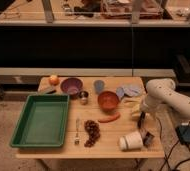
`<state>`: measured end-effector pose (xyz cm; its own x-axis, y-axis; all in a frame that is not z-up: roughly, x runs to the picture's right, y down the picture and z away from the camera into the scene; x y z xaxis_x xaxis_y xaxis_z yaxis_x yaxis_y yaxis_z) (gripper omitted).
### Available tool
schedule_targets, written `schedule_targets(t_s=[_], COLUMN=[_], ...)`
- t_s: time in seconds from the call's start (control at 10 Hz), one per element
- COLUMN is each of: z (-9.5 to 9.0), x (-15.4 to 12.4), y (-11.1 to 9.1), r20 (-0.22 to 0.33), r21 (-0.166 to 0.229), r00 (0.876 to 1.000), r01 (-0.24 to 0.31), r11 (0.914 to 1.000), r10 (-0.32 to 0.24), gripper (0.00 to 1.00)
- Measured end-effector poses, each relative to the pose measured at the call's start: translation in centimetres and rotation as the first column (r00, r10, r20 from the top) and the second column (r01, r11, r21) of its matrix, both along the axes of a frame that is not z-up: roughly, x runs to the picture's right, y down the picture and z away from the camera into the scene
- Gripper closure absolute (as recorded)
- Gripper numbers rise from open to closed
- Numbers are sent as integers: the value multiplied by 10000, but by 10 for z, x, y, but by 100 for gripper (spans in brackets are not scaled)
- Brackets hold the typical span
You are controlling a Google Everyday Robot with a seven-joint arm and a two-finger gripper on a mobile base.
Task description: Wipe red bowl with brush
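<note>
Gripper (140, 114): at the end of the white arm, low over the right part of the table (110, 150), right of the red bowl. Whether it is released, clenched or grasping anything cannot be told.
Arm (174, 99): white, entering from the right edge and bending down toward the tabletop.
Red bowl (108, 100): upright on the table, a little right of centre, apart from the gripper.
Brush (141, 121): slim dark stick directly under the gripper, roughly upright, right of the red bowl and not touching it.
Chili pepper (109, 119): red, lying just in front of the red bowl.
Purple bowl (71, 85): rear left, with an orange fruit (53, 79) beside it.
Steel cup (83, 96): small, between the purple bowl and the red bowl.
Blue-grey cup (98, 86): behind the red bowl.
Green tray (19, 134): on the left side of the table.
Fork (77, 132): silver, just right of the tray, next to a dark clustered item (92, 131).
White cup (131, 141): on its side near the front right corner.
</note>
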<state>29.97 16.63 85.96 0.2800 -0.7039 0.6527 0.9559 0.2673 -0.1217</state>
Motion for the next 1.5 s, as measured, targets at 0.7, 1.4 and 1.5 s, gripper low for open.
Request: schedule_targets(t_s=[0.7, 1.4, 1.5], z=[12, 11, 11], x=[-12, -23, -24], y=[9, 8, 8], r20=[-21, 304, 247], r21=[-417, -970, -1057], r00=[9995, 9987, 9990], r01=[310, 429, 385], r11=[9987, 9944, 9937], r10=[-311, -401, -361], gripper=[38, 90, 90])
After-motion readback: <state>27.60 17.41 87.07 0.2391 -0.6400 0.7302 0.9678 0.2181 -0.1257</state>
